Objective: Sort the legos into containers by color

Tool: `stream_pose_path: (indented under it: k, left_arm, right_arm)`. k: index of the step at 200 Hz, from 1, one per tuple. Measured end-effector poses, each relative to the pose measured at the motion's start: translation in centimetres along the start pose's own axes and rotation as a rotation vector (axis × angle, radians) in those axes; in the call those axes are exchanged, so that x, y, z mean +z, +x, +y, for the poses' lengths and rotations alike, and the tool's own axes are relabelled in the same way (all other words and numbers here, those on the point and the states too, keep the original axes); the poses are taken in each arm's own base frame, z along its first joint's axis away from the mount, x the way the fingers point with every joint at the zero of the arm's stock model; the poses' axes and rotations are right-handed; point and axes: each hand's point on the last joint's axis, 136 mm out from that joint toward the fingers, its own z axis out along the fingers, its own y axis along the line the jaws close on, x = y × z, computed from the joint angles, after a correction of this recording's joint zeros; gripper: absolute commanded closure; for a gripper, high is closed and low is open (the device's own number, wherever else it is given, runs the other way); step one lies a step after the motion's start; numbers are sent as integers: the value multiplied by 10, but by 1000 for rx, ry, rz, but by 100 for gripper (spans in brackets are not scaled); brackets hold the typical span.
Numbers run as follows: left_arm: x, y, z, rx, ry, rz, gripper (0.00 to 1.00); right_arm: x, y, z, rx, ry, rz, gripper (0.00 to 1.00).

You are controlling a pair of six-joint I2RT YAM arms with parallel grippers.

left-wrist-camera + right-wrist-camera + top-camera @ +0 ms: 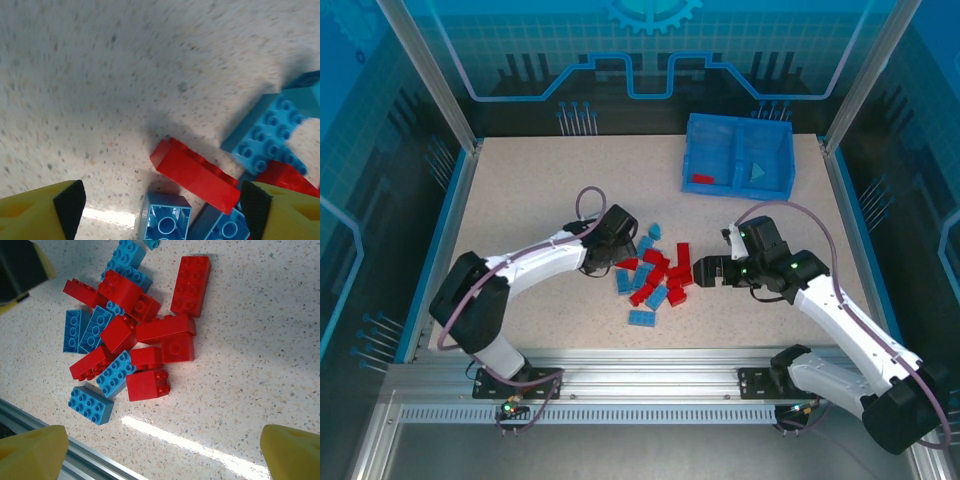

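Here's the table (pixel 520 190), and the legos (pixel 655 272) lie in one mixed heap of red and light blue, mid-table between the two arms and well short of the blue bin (pixel 738 155) at the far right. The left gripper (pixel 162 205) sits low at the heap's left edge, jaws spread wide and pinching nothing. Its wrist view has a long red brick (pixel 195 175) lying between the yellow fingers (pixel 30 215), with an upturned blue brick (pixel 165 220) just beside it. A light-blue brick (pixel 265 137), studs up, lies just beyond. Across the pile, the right gripper (pixel 162 452) hangs at the heap's right edge, jaws even wider apart and empty, and its yellow fingertips (pixel 30 452) sit in the lower corners of its wrist view. From there the pile reads clearly: reds bunched in the middle, blues mostly along the left. A red two-by-four (pixel 190 285) lies flat at the upper right, and a lone blue brick (pixel 90 405) lies at the lower left, near the metal rail (pixel 45 425). Up at the bin, the left compartment (pixel 713 150) holds a single red brick (pixel 702 179) by its near wall. The right compartment (pixel 767 150) holds a small light-blue piece (pixel 757 172), probably a brick, though it is too small here to be sure.
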Motion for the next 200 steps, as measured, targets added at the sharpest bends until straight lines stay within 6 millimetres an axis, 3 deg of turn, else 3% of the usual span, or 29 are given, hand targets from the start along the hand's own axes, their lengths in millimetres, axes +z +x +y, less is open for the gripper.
stream_pose_path:
  k: [33,85,165,200]
  left_arm:
    - [15,11,3,-133,-52,53,19]
    - [28,13,-5,-218,-40,86,30]
    - [48,19,-13,-284,51,144,59]
    - [50,20,-15,-285,53,152,65]
  right_arm:
    - [-2,-3,0,-2,9,-14,0]
    - [-6,-5,0,-3,17,-37,0]
    - [-25,-13,1,9,20,-123,0]
    - [-32,-15,-1,24,39,-138,0]
